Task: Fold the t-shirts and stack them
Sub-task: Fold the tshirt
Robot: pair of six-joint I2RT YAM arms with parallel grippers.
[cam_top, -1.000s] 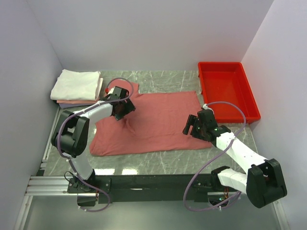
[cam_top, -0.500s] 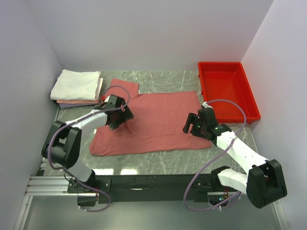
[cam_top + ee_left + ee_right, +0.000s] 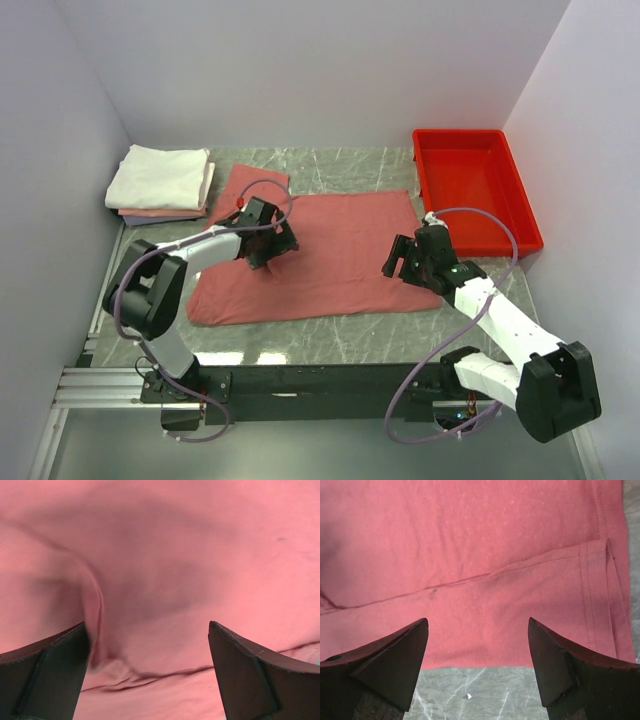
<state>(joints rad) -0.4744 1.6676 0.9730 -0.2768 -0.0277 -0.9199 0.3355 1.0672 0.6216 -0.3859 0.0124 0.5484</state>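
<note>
The salmon-red t-shirt (image 3: 335,250) lies spread mid-bench, apparently with only one long edge turned over, so most folding remains. Folded shirts (image 3: 160,180) are stacked at the far-left corner. The left end effector (image 3: 268,245) and right end effector (image 3: 398,262) hover over the shirt, jaws apart and empty.

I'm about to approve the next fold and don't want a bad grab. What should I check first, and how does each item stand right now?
1. The left gripper is open, pinching nothing: ok.
2. The right gripper is open above the near edge of the salmon-red t-shirt: ok.
3. The salmon-red t-shirt lies flat: not ok, a ridge of cloth is bunched beside the left gripper.
4. The left gripper touches the cloth: cannot tell.
5. The folded stack is tidy and apart from both arms: ok.
</note>
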